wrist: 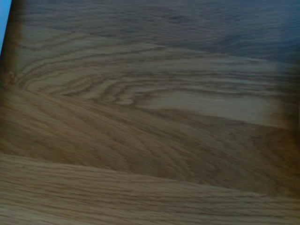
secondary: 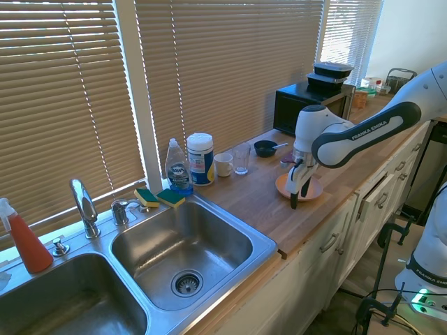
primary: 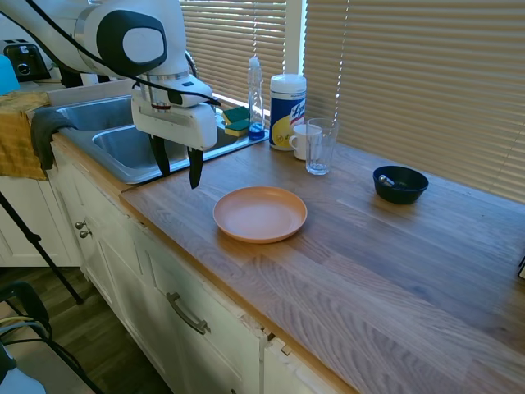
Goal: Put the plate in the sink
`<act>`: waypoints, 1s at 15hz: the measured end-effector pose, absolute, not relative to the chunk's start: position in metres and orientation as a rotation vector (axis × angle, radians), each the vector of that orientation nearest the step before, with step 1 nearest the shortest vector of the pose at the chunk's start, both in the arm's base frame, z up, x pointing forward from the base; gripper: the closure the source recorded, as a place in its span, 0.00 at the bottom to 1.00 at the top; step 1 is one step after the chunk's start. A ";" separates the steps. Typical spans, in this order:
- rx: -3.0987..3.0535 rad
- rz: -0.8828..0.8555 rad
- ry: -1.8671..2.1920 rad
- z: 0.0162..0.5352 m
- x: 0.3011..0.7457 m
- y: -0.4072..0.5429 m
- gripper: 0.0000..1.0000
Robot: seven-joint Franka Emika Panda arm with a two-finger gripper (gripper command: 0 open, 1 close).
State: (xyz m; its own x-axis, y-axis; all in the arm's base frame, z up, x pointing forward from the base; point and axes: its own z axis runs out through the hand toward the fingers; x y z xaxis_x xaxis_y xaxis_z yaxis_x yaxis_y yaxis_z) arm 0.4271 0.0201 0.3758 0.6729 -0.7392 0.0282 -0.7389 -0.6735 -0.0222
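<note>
The hand [primary: 175, 167] hangs spread and empty above the wooden tabletop [primary: 369, 246], between the sink [primary: 123, 144] and the plate [primary: 260, 213]. Beyond the plate stand a glass [primary: 320, 146], mug [primary: 302, 141], wipes canister [primary: 287, 100] and dark bowl [primary: 400, 184].

A home kitchen, seen along its window-side counter.

A stainless steel double-basin sink [secondary: 183, 252] with a curved chrome faucet [secondary: 83, 204] sits in a wooden countertop [primary: 394, 246] above white cabinets [primary: 189, 320]. Dish soap [secondary: 178, 167], sponges [secondary: 159, 198], a mug [primary: 302, 140], a drinking glass [primary: 320, 146] and a black microwave [secondary: 307, 105] line the counter beneath closed window blinds [secondary: 230, 63].
</note>
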 end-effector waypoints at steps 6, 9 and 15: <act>-2.811 -0.101 1.332 0.393 0.438 -0.001 0.00; -2.732 -0.144 1.434 0.419 0.456 -0.060 0.00; -2.632 -0.109 1.609 0.423 0.475 -0.178 0.00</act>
State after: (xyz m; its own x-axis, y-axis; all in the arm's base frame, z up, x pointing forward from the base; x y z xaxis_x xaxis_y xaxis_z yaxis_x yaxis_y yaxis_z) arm 0.4749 -0.1784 0.4231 0.4543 -0.8903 0.0318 -0.8864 -0.4553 -0.0833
